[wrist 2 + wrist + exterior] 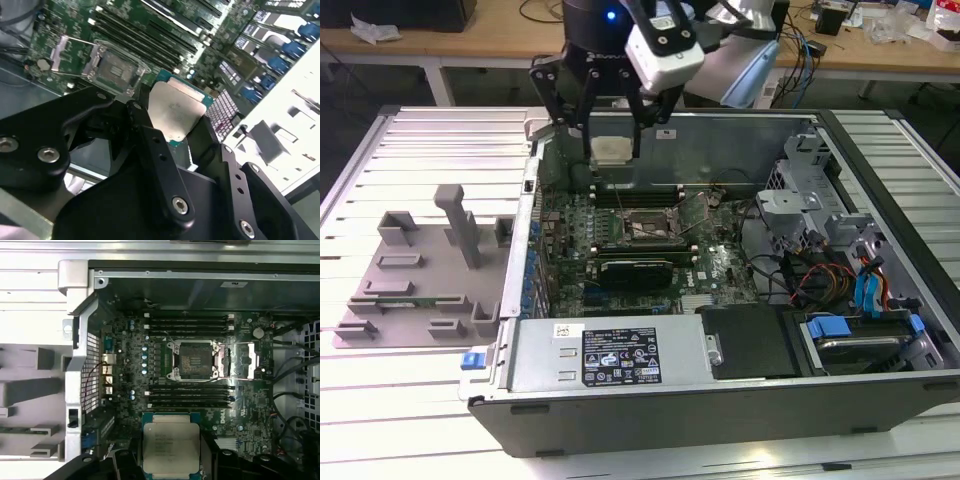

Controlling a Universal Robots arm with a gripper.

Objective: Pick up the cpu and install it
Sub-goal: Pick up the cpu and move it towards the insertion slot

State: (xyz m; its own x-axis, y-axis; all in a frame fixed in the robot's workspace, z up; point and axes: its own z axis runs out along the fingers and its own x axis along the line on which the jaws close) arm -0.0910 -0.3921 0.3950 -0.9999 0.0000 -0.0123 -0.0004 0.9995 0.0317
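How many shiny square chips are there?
1. The chip is gripped in the tool, up over the open computer case. The socket on the board sits bare. Others could be hidden under parts.

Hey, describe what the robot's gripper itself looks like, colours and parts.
The gripper is matte black, built of flat linked bars. Its fingers carry small holes and silver screw heads. A pale grey box with dark round openings sits at the wrist, and a small blue light glows on the black body above.
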